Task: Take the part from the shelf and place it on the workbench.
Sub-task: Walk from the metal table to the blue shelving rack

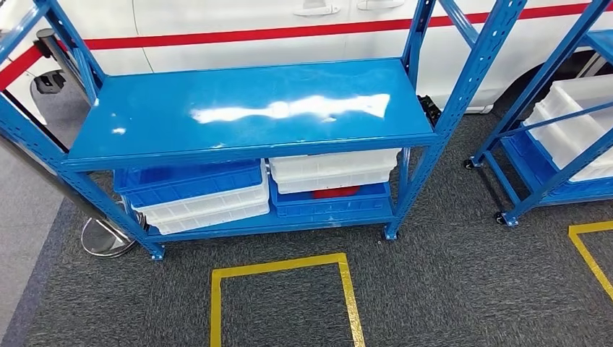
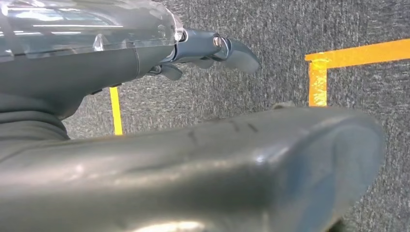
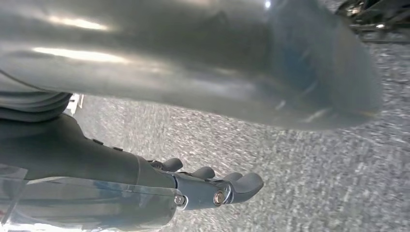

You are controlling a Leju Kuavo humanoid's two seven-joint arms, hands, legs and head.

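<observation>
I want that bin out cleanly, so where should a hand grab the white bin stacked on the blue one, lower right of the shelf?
Probably by the front rim of the white bin, coming from the aisle side. Its long edge faces outward, while the top shelf close above blocks reaching down from overhead.

we see our left hand and right hand: thick glossy grey thumbs, darker blue-grey fingers, silver screws, clear plastic covers.
</observation>
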